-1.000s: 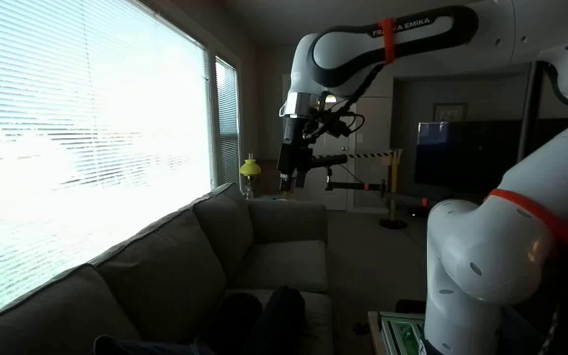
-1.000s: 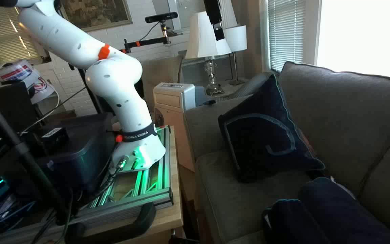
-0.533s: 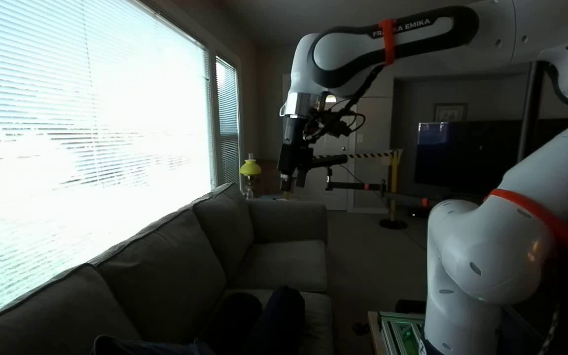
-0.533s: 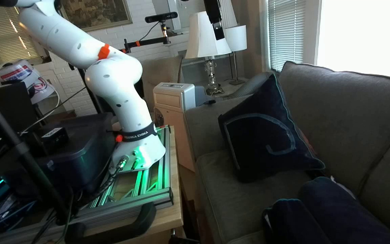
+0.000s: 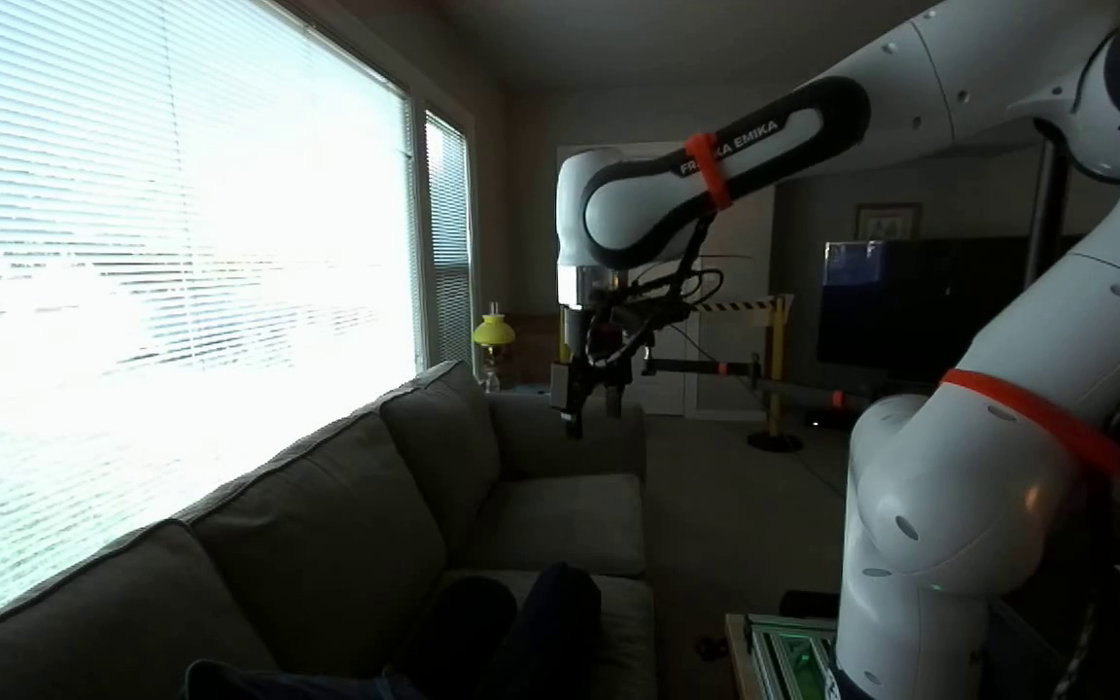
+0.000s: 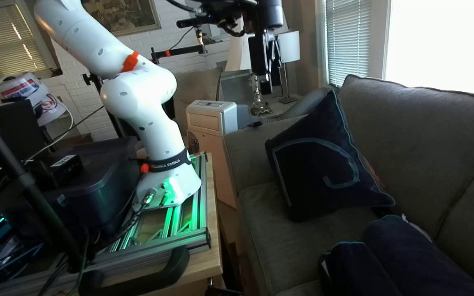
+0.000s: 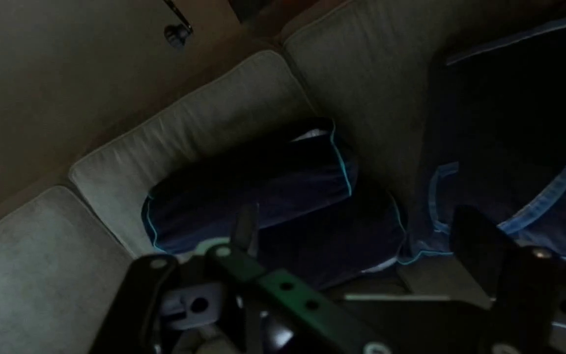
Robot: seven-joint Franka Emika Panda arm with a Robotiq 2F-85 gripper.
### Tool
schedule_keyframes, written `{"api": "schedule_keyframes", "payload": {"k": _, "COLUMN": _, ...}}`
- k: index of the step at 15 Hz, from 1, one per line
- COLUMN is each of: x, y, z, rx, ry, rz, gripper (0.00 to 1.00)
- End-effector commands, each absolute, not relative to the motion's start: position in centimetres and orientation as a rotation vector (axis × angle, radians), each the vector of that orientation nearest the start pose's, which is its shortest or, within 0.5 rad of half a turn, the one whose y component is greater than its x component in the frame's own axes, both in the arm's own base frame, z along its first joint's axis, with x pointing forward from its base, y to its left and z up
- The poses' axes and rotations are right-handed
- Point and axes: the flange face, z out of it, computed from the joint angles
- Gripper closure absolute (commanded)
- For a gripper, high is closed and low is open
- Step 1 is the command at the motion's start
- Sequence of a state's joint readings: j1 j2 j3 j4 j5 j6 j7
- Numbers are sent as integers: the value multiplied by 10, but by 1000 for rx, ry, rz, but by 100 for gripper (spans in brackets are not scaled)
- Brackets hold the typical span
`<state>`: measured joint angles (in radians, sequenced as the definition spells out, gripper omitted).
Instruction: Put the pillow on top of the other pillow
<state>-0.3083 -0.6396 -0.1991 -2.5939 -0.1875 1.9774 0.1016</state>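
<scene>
Two long dark blue pillows with turquoise piping lie side by side on the sofa seat: the front pillow [image 7: 263, 182] and the back pillow [image 7: 334, 236]. They also show as dark shapes in both exterior views, the front pillow [image 6: 350, 267] [image 5: 550, 632] and the back pillow [image 6: 418, 259] [image 5: 468, 622]. A large dark pillow with a light blue band [image 6: 315, 164] leans in the sofa corner; it shows at the right of the wrist view [image 7: 519, 128]. My gripper [image 7: 359, 230] is open and empty, well above the pillows; it also shows in both exterior views [image 5: 593, 418] [image 6: 272, 84].
The grey sofa [image 6: 418, 135] has a backrest along the window [image 5: 181, 292] and an armrest [image 5: 565, 437]. The arm's base stands on a wooden table [image 6: 214, 255] close to the sofa front. Behind the gripper are lamps [image 6: 289, 45] and a boom-mounted camera [image 6: 196, 20].
The arm has come down, and the gripper hangs clearly lower in both exterior views than half a second ago. Its fingers now show spread. The pillows have not moved.
</scene>
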Motion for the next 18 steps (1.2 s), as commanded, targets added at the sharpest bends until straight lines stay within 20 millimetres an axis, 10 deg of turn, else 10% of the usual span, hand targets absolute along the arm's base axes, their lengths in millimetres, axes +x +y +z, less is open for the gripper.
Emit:
{"api": "schedule_keyframes", "payload": {"k": 1, "x": 303, "y": -201, "z": 418, "rx": -2995, "ry": 796, "rz": 65, "gripper": 0}}
{"api": "schedule_keyframes", "payload": {"k": 7, "x": 294, "y": -207, "z": 416, "rx": -2975, "ry": 430, "rz": 19, "gripper": 0}}
{"api": "schedule_keyframes", "payload": {"k": 18, "x": 310, "y": -225, "z": 391, "rx": -3163, "ry": 751, "rz": -69, "gripper": 0}}
